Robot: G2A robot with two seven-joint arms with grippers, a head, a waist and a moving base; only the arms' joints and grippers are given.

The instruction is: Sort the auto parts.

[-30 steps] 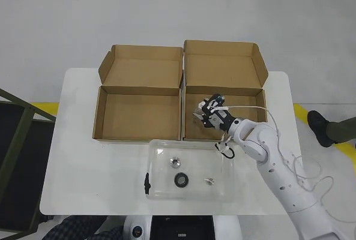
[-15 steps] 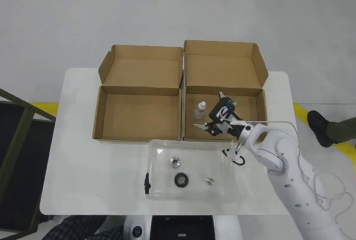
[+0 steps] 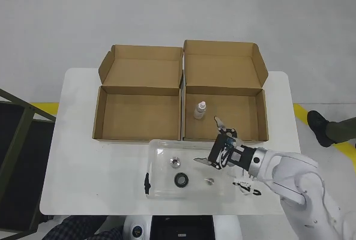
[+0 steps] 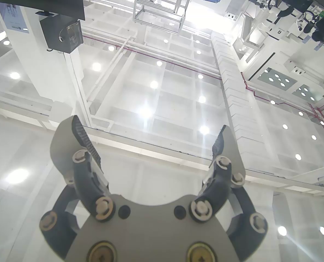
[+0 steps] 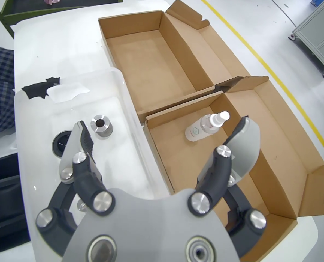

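I stand at a white table [image 3: 81, 150]. On it are two open brown boxes, side by side and touching. The other box [image 3: 138, 117] has nothing in it that I can see. The box on my right [image 3: 250, 123] holds one thing. Just in front of both boxes sits a clear tub [image 3: 161, 147].

My right pincer [image 3: 206, 140] hangs over the place where the tub meets the box on my right. Its fingers are spread wide and hold nothing. One finger is over the tub and the other is over the box. My left pincer [image 4: 151, 129] is spread wide too. It holds nothing and points up at the ceiling.

A little bottle [image 5: 205, 126] is in the box on my right, near the wall next to the other box. I think it stands upright.

Three parts are in the tub, well apart from each other. There is a silver part [image 5: 101, 126] with a dark hole on top, a black ring [image 5: 59, 144] lying flat, and a tiny bolt [image 3: 209, 180].

I think one thing is sorted and I am at the step of picking the next one. The silver part looks easiest, as it stands up. My right pincer would need to go down into the tub, put one finger on each side of it, and then squeeze. The flat ring and the tiny bolt may be hard to pinch.
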